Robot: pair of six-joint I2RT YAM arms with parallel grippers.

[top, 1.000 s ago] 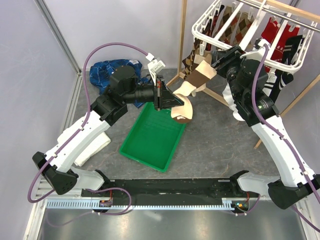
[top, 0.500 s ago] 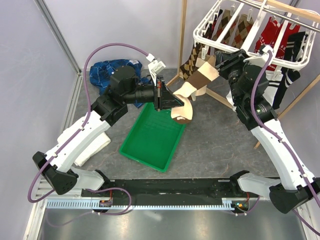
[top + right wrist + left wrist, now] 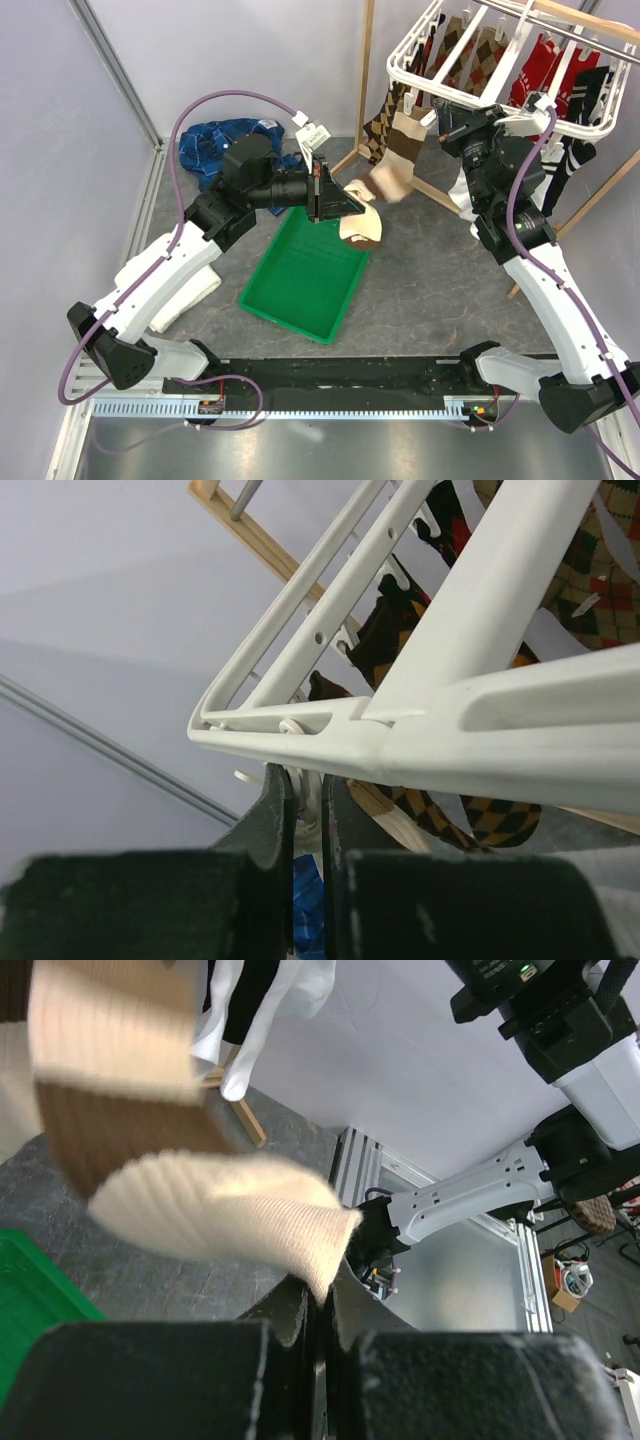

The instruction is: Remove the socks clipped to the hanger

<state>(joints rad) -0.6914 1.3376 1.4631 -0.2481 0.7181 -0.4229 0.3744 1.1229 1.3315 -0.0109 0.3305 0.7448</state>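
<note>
At hanger (image 3: 402,62) corner | right gripper (image 3: 445,127) has closed onto clip (image 3: 307,812), jaws narrowing over the last second | left gripper (image 3: 337,201) is pinching sock (image 3: 398,155), now loose from that corner | release looking near

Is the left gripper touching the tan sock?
Touching. The left wrist view shows the left gripper shut on the cream tip of the tan sock.

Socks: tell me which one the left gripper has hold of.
The tan-and-brown sock: its cream toe is pinched in the left gripper, its other end loose from the hanger. The others, like the red one, only hang from clips.
</note>
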